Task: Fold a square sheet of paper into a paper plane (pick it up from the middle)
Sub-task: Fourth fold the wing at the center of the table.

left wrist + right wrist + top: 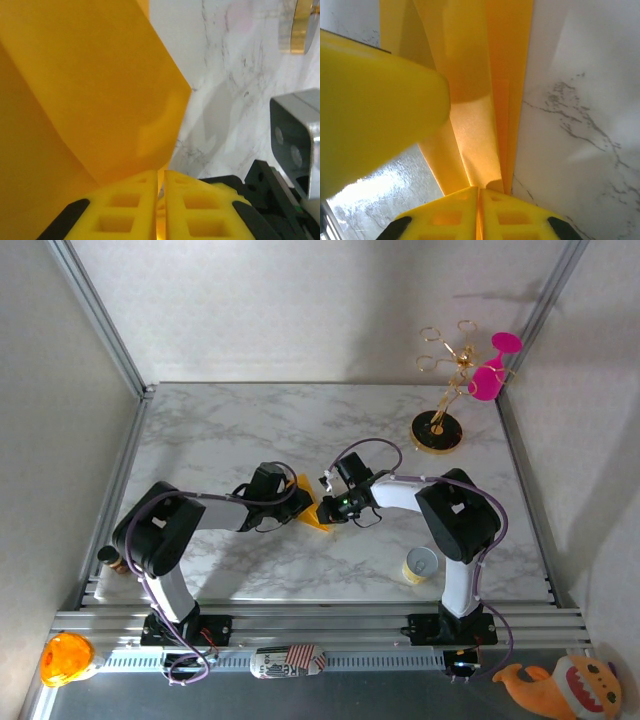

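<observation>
Marble-pattern tabletop (250, 430) inside a white-walled enclosure with aluminium frame rails. Your two arms reach in and meet tip to tip at mid-table.

- Task item: the yellow-orange paper (312, 512) sits between the two tools, at table centre slightly toward the near side. It is partly folded and stands up off the marble rather than lying flat.
- Left gripper (298, 502): in its wrist view, your left gripper (161, 200) has its yellow pads (125, 205) pressed together on the paper's (90, 100) lower edge. The sheet rises above them as a broad angled panel.
- Right gripper (330, 510): in its wrist view, your right gripper (479, 210) is likewise clamped on the paper (475, 125). Long creased layers run straight up from the closed jaws. A blurred yellow mass (375, 110) lies close to the lens on the left; I can't tell what it is.
- The grey camera housing (295, 145) on the right arm shows at the edge of the left wrist view.

Surroundings:
- gold stand (437, 430) at the far right, with a pink wine glass hung on it
- tin can (419, 565) by the right arm's base
- round orange toy (65, 658), striped can (290, 660) and orange plush (570, 685) on the near ledge

Writing: the can's red-and-white label is too small to read.
</observation>
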